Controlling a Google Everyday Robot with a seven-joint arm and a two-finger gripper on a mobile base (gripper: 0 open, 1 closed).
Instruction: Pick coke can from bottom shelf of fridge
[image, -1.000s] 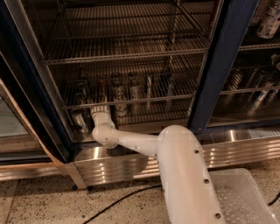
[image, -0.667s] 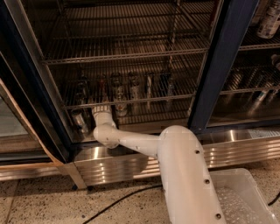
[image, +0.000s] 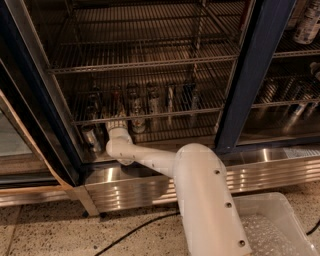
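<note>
the robot's white arm (image: 200, 185) reaches from the lower middle over the ribbed stainless-steel base (image: 260, 172) into the open left compartment of the big display fridge with dark blue door frames (image: 247, 75). its pale two-finger gripper (image: 117, 125) sits at the front left of the bottom shelf (image: 175, 134), that dark wire rack of thin rods. honestly can't tell how far the gripper is open, or whether it has hold of anything, since the wrist and the rods cover it. the coke can (image: 116, 99), as far as i can make out, is the small reddish can with a shiny top rim standing upright right behind the gripper, in a row of cans seen through the rods. whether it touches the gripper i can't say. just left of the gripper there's a silver-grey can (image: 91, 138), and just right of it a pale can with a reddish label (image: 137, 122). more dark and silvery cans (image: 170, 97) line up further right in the same row. a clear plastic bin (image: 272, 225) sits on the floor bottom right.
</note>
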